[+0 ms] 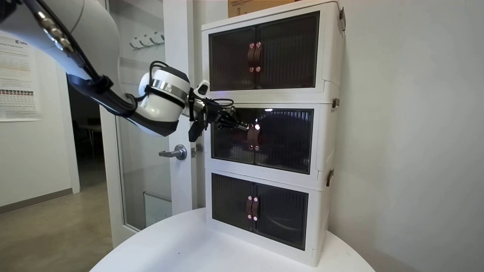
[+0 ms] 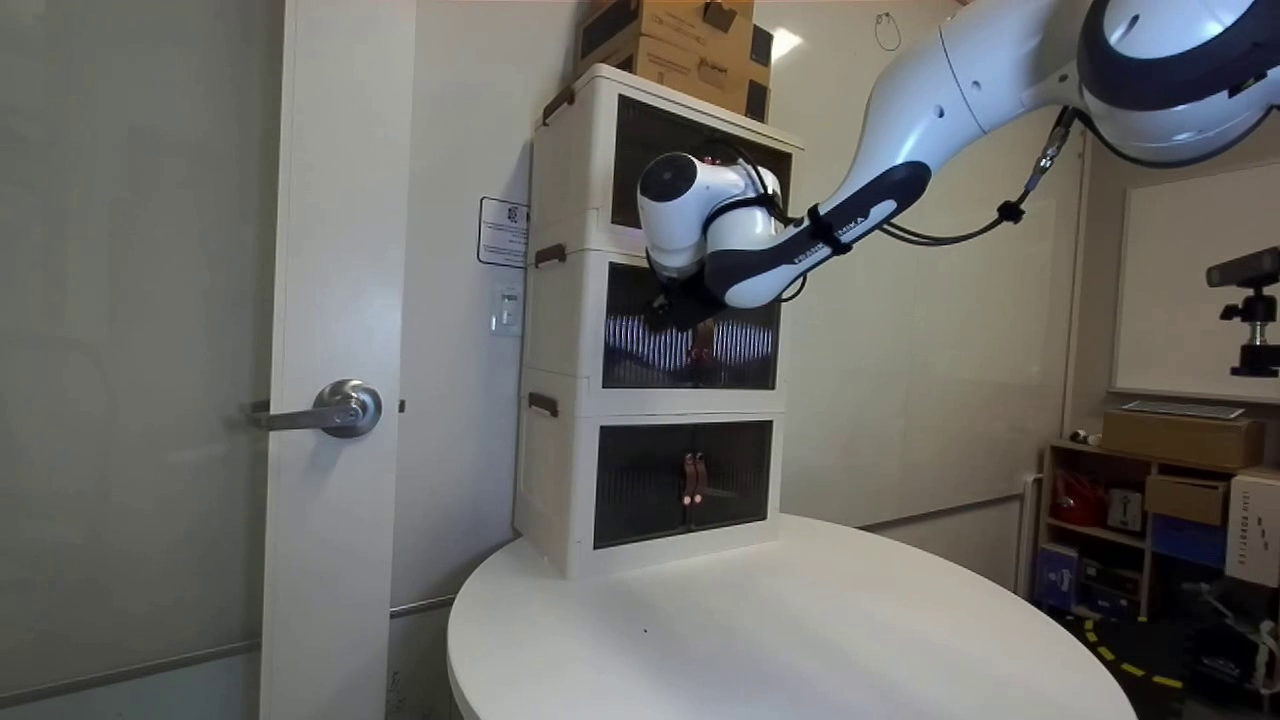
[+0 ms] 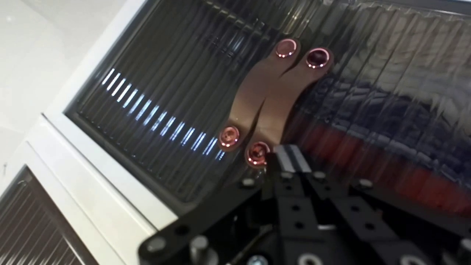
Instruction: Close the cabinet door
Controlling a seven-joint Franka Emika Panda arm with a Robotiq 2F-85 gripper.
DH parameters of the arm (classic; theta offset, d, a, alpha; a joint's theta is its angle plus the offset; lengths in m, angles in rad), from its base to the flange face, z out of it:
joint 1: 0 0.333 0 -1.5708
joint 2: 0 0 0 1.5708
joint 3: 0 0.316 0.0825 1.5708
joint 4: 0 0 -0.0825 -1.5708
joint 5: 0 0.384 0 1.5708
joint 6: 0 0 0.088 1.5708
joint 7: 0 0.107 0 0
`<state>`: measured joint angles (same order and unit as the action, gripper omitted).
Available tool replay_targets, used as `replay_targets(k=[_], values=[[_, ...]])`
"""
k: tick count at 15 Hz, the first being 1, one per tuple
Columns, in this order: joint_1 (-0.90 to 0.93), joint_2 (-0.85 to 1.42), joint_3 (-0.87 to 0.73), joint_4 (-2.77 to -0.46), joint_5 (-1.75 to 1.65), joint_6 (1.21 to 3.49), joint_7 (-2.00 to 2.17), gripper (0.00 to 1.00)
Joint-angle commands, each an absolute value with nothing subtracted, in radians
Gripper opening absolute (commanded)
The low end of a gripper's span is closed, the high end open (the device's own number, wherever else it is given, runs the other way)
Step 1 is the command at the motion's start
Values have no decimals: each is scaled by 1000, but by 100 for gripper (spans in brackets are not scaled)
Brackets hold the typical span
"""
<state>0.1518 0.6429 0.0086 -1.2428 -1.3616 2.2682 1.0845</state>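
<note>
The cabinet door, the dark left leaf of the middle tier [image 1: 228,146], looks flush with the right leaf [image 1: 285,143]. It also shows in another exterior view [image 2: 640,355]. The wrist picture stands upside down, so this leaf fills the right side there [image 3: 379,95], with red and blue shapes behind it. Its brown handle [image 3: 281,103] lies beside the right leaf's handle. My gripper [image 1: 244,126] is shut and empty, its fingertips [image 3: 293,158] at the leaf beside the handle's upper stud. Whether they touch the panel I cannot tell.
The white three-tier cabinet [image 1: 261,99] stands on a round white table [image 1: 181,241]. Dark doors of the top [image 1: 289,53] and bottom tier [image 2: 640,490] look shut. Cardboard boxes [image 2: 690,60] sit on top. A glass room door with a lever handle [image 1: 176,152] stands beside the cabinet.
</note>
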Motion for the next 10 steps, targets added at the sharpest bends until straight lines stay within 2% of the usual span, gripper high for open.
replay_targets(k=[1,4,6,10], values=[[153,683,-7,-1177,-1360,2299,1081,0],[153,666,-5,-1197,-1356,2297,1081,0],[140,640,15,-1227,-1307,2302,1045,27],[105,549,71,-1347,-1088,2344,875,55]])
